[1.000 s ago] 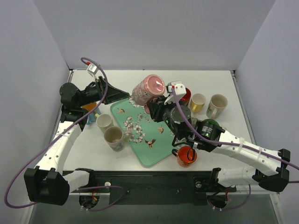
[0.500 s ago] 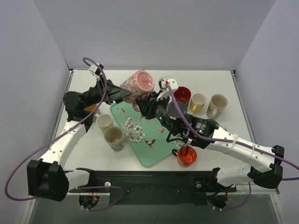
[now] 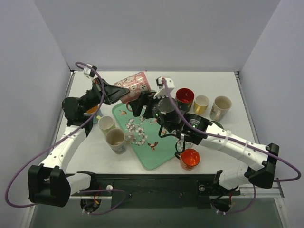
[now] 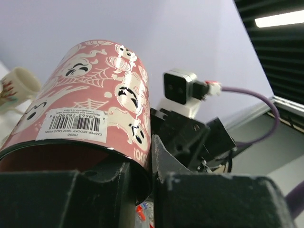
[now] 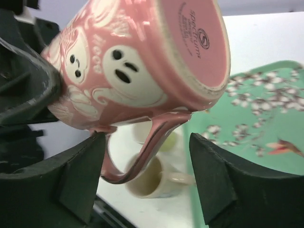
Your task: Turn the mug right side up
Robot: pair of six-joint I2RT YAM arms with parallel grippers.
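A pink mug (image 3: 135,84) with white ghost prints hangs on its side above the tray's far corner. My left gripper (image 3: 124,92) is shut on its rim; in the left wrist view one finger sits inside the mug (image 4: 95,104) and the other outside, the gripper (image 4: 140,159) pinching the wall. My right gripper (image 3: 140,101) stands open just right of it. In the right wrist view the mug (image 5: 142,61) shows its base, and its handle (image 5: 152,137) hangs between the spread fingers of the gripper (image 5: 147,140) with a gap on the right side.
A green floral tray (image 3: 156,156) lies in the middle. Two cream cups (image 3: 106,123) (image 3: 115,138) stand left of it. A red mug (image 3: 185,96), a yellow cup (image 3: 201,103) and a beige mug (image 3: 220,108) stand at the back right. An orange cup (image 3: 190,158) sits near the front.
The mug travelled left and tipped onto its side. My left gripper closed on its rim, and my right gripper opened off the handle.
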